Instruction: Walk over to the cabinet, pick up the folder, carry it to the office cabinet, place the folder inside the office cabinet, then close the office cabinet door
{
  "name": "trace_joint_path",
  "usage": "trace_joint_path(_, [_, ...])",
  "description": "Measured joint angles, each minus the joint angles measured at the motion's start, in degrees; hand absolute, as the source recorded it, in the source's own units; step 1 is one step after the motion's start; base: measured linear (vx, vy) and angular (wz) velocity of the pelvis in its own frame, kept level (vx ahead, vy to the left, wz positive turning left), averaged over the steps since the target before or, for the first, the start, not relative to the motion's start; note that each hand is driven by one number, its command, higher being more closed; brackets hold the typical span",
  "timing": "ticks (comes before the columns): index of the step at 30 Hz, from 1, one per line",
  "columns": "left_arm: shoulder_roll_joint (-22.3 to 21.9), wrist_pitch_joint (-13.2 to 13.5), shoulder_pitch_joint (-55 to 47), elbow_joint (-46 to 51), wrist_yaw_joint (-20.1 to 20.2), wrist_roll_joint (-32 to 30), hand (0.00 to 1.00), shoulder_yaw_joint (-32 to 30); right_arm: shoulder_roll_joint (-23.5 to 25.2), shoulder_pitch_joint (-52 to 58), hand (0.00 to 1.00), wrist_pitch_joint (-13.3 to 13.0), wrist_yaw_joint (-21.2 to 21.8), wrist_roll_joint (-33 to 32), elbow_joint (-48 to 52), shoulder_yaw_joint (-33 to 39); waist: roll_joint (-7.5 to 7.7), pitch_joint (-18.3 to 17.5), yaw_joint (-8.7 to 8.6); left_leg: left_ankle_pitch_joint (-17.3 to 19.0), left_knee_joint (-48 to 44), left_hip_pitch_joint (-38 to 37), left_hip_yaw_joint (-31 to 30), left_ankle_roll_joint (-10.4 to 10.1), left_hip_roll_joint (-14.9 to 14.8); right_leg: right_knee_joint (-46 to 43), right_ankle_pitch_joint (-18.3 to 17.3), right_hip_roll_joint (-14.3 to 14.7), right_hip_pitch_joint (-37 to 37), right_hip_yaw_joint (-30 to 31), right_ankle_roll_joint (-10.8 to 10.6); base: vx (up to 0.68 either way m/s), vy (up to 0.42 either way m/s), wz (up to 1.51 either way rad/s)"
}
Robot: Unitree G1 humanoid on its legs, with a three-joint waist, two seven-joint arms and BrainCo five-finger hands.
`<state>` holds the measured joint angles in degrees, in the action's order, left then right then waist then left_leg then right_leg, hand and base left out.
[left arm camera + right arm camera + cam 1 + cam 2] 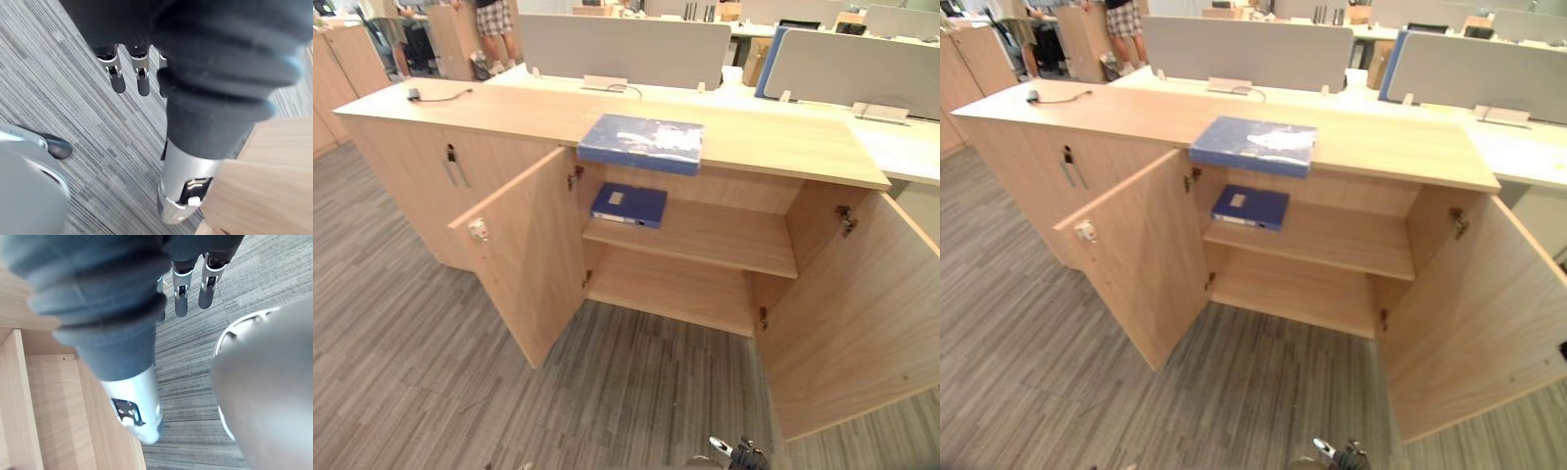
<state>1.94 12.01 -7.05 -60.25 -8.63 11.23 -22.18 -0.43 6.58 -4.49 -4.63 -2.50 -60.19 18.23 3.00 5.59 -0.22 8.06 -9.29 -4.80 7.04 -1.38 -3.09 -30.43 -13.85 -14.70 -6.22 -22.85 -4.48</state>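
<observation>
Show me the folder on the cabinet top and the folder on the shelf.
Top folder (644, 139): left eye view, middle of its cover.
Shelf folder (628, 203): left eye view, middle of its cover.

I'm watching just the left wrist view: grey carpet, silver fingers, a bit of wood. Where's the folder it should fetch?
Observer: A blue folder lies flat on top of the cabinet, at its front edge above the open compartment.
Operator: Is anything inside?
Observer: Yes, a darker blue folder lies at the left end of the upper shelf.
Operator: What is the other hand doing?
Observer: The right hand hangs over the carpet with straight fingers, holding nothing. The left door and right door both stand open.
</observation>
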Motion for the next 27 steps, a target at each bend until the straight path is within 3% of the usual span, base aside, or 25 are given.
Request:
trace_joint_path(1, [-0.81, -0.14, 1.33, 0.64, 0.01, -0.04, 0.00, 0.74, -0.25, 0.11, 0.00, 0.06, 0.07, 0.51, -0.01, -0.05, 0.55, 0.87, -0.21, 0.86, -1.87, 0.22, -1.16, -1.21, 0.52, 1.26, -0.62, -0.19, 1.26, -0.88, 2.45, 0.02, -0.258, 0.41])
trace_joint_path(2, [-2.12, -0.07, 1.64, 2.44, 0.14, -0.49, 0.00, 0.75, -0.52, 1.09, 0.00, 0.27, -0.02, 0.78, 0.81, 0.63, 0.22, 0.17, -0.26, 1.59, -3.41, 0.66, -2.36, -0.82, -0.32, 1.98, -2.26, 0.70, 1.74, -2.67, 2.24, 0.08, -0.224, 0.40])
trace_joint_path(4, [-4.11, 0.12, 2.48, 4.07, 0.01, -0.74, 0.00, 0.67, -0.46, 1.56, 0.00, 0.27, -0.13, 1.44, 2.10, 0.78, -0.64, 0.34, -0.54, 3.19, -5.29, 1.58, -5.08, -2.10, -2.20, 2.35, -3.95, 2.67, 2.99, -5.09, 3.02, 0.14, -0.230, 0.37])
trace_joint_path(9, [-5.64, -0.39, 2.64, 5.00, 0.10, 0.17, 0.00, -0.11, -0.22, 2.10, 0.00, 0.52, -0.15, 1.42, 1.99, 1.05, -1.28, -1.02, -0.83, 8.43, -11.95, 3.30, -9.75, -2.77, -6.59, 7.69, -5.50, 8.84, 8.17, -10.14, 4.04, 0.21, -0.128, 0.40])
trace_joint_path(11, [-5.69, -0.34, 2.74, 5.24, 0.09, 1.42, 0.00, -2.86, 0.11, 2.13, 0.00, 0.52, -0.20, 1.32, 2.09, 1.22, -1.70, -1.45, -1.02, 9.88, -19.69, 6.11, -9.26, -4.08, -8.26, 10.17, -5.87, 11.14, 10.26, -10.48, 3.91, 0.27, -0.029, 0.09])
trace_joint_path(12, [-5.78, -0.35, 2.67, 5.22, 0.07, 2.62, 0.00, -4.96, 0.34, 1.96, 0.00, 0.45, -0.22, 1.21, 2.19, 1.16, -2.00, -1.37, -0.75, 9.74, -29.28, 9.55, -9.34, -4.30, -9.34, 10.93, -6.20, 12.20, 11.84, -10.29, 4.26, 0.24, -0.007, -0.19])
trace_joint_path(13, [-5.79, -0.36, 2.53, 5.22, 0.02, 3.11, 0.00, -5.73, 0.27, 1.92, 0.00, 0.38, -0.28, 1.05, 2.31, 1.10, -2.35, -1.38, -0.59, 8.99, -34.40, 11.31, -9.48, -4.84, -10.10, 11.40, -6.25, 12.93, 12.81, -9.98, 4.33, 0.39, 0.006, -0.38])
trace_joint_path(14, [-5.61, -0.37, 2.01, 5.18, -0.13, 3.83, 0.00, -6.25, 0.07, 1.86, 0.00, 0.37, -0.56, 0.77, 2.32, 0.60, -2.95, -1.13, -0.31, 5.05, -44.28, 14.49, -9.53, -6.27, -11.53, 12.62, -6.30, 14.11, 15.17, -9.09, 4.46, 0.35, 0.017, -0.56])
trace_joint_path(15, [-4.81, -0.40, 1.70, 5.15, -0.30, 4.34, 0.00, -6.13, 0.35, 1.72, 0.00, 0.38, -0.61, 0.51, 2.25, -0.06, -2.57, -0.92, 0.32, 0.88, -53.29, 18.00, -7.98, -5.50, -12.53, 14.48, -6.26, 14.54, 17.82, -7.08, 4.54, 0.44, 0.056, -0.69])
trace_joint_path(16, [-4.79, -0.42, 1.59, 5.18, -0.40, 4.43, 0.00, -6.09, 0.39, 1.52, 0.00, 0.43, -0.63, 0.18, 2.20, -0.38, -2.40, -0.82, 0.83, 2.19, -56.27, 19.22, -6.67, -4.66, -12.81, 14.97, -6.25, 14.40, 18.89, -5.82, 4.54, 0.41, 0.124, -0.88])
trace_joint_path(17, [-4.42, -0.42, 1.45, 5.12, -0.47, 4.54, 0.00, -5.90, 0.75, 1.03, 0.00, 0.50, -0.80, -0.22, 1.97, -0.32, -1.96, -0.63, 1.60, 5.39, -58.26, 21.35, -3.82, -1.97, -11.94, 15.84, -6.25, 13.00, 20.36, -3.29, 4.52, 0.49, 0.217, -0.95])
trace_joint_path(19, [-4.26, -0.39, 1.08, 5.06, -0.51, 4.51, 0.00, -5.63, 0.94, -0.62, 0.00, 0.59, -1.13, -0.84, 1.41, -0.26, -1.65, 0.62, 1.84, 9.63, -53.71, 24.54, 0.55, 0.23, -9.22, 15.31, -6.23, 9.58, 21.60, -0.19, 4.48, 0.39, 0.263, -0.82])
trace_joint_path(20, [-4.20, -0.30, 1.07, 4.71, -0.54, 4.54, 0.00, -5.00, 0.93, -1.19, 0.00, 0.63, -1.19, -0.83, 0.78, -0.29, -1.59, 1.11, 1.92, 10.14, -45.42, 26.30, 1.55, 1.00, -7.09, 14.05, -6.17, 7.32, 22.10, 0.49, 4.26, 0.39, 0.317, -0.52])
trace_joint_path(21, [-4.19, -0.08, 0.30, 4.54, -0.59, 4.65, 0.00, -4.04, 0.78, -0.77, 0.00, 0.76, -1.19, -0.82, 0.96, -0.32, -2.93, 0.86, 2.43, 5.14, -30.12, 25.55, 0.73, 2.18, -5.95, 11.99, -6.25, 6.59, 22.56, 1.05, 3.04, 0.38, 0.331, -0.50])
trace_joint_path(22, [-4.23, 0.07, -0.08, 4.26, -0.63, 4.63, 0.00, -3.51, 0.44, -0.75, 0.00, 0.74, -1.20, -0.80, 1.13, -0.32, -3.60, 0.84, 2.88, 0.94, -27.59, 24.69, -0.10, 0.64, -5.50, 11.14, -6.53, 6.23, 22.82, 1.71, 1.21, 0.30, 0.255, -0.28])
trace_joint_path(23, [-2.79, 0.20, 0.04, 3.89, -0.72, 4.99, 0.00, -3.59, 1.37, -0.48, 0.00, 0.83, -1.27, -0.78, 0.96, -1.30, -1.36, 0.56, 2.83, 1.24, -26.40, 23.15, 0.77, 1.24, -3.71, 11.11, -6.77, 4.42, 23.26, 2.63, 0.70, 0.29, 0.182, -0.03])
trace_joint_path(24, [-1.81, 0.54, 0.46, 3.54, -0.91, 4.88, 0.00, -3.05, 1.87, -1.16, 0.00, 0.64, -0.99, -0.73, 0.61, -2.11, -0.44, 0.19, 2.70, 0.78, -24.11, 22.09, -1.01, 1.31, -2.21, 14.73, -6.38, 5.00, 22.59, 3.81, 1.27, 0.30, 0.208, 0.01])
trace_joint_path(25, [-1.46, 0.89, 0.57, 2.80, -0.87, 4.90, 0.00, -2.38, 2.05, -2.25, 0.00, 0.34, -0.95, -0.61, -0.52, -2.01, 0.16, 0.08, 2.95, 0.20, -22.19, 20.63, -4.74, 0.58, -0.04, 17.59, -4.02, 5.33, 20.66, 4.48, 2.38, 0.25, 0.174, 0.03])
trace_joint_path(27, [-1.54, 0.78, 0.58, 1.15, -0.92, 5.22, 0.00, -2.33, 2.03, -1.68, 0.00, 0.14, -0.95, -0.44, -0.72, -1.95, 0.45, -0.46, 2.55, -0.13, -18.52, 17.21, -4.58, 1.19, 2.22, 17.61, -1.32, 3.84, 19.93, 4.62, 1.31, 0.09, 0.098, 0.15])
